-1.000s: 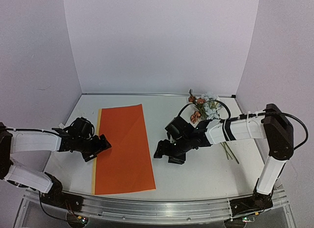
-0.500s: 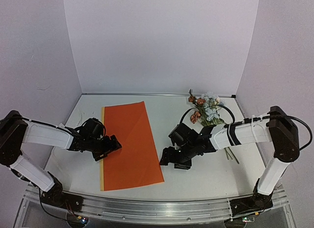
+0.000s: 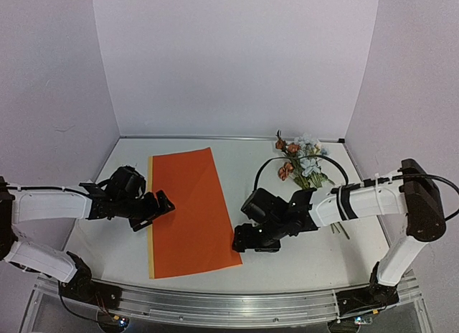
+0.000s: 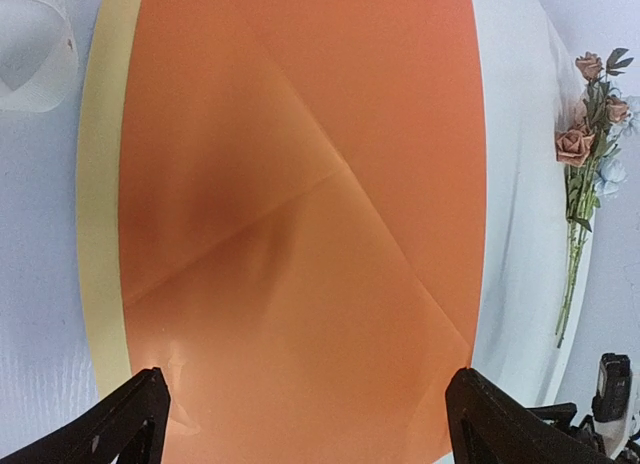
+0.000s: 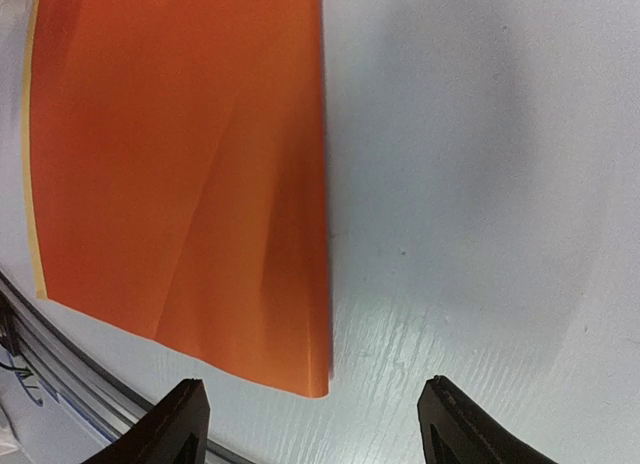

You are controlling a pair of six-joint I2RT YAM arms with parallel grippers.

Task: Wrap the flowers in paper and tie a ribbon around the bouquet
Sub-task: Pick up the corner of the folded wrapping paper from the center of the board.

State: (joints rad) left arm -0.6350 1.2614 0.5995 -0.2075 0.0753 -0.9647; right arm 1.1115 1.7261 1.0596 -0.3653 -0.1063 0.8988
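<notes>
Paper-laying stage of the bouquet task, seen from above and from both wrists. The paper [image 3: 190, 204] lies flat on the table [image 3: 305, 258], left of centre, orange face up, with a narrow yellow-tan strip [image 3: 150, 229] showing along its left long edge; creases cross the orange face in the left wrist view. Its long axis runs near to far, leaning so that the near end sits somewhat further right than the far end. Your left gripper [image 3: 156, 209] hovers at that left long edge about halfway along, fingers spread wide, the sheet passing beneath the gap and nothing pinched. Your right gripper [image 3: 249, 244] sits low just beside the near right corner of the sheet, fingers likewise spread with only bare table and that corner ahead of them. The sheet therefore lies between the two tools: to the right of the left one, to the left of the right one. The flowers [image 3: 300, 159] rest well apart from the paper at the far right, blossoms toward the far wall and stems trailing near under the right forearm; nothing is on the sheet yet, so wrapping has not begun. The right arm is plainly the nearer one to the flowers, and you would have to draw it back and to the far right to reach the stems, whose axis runs roughly parallel to the sheet's. No ribbon can be made out with certainty.
</notes>
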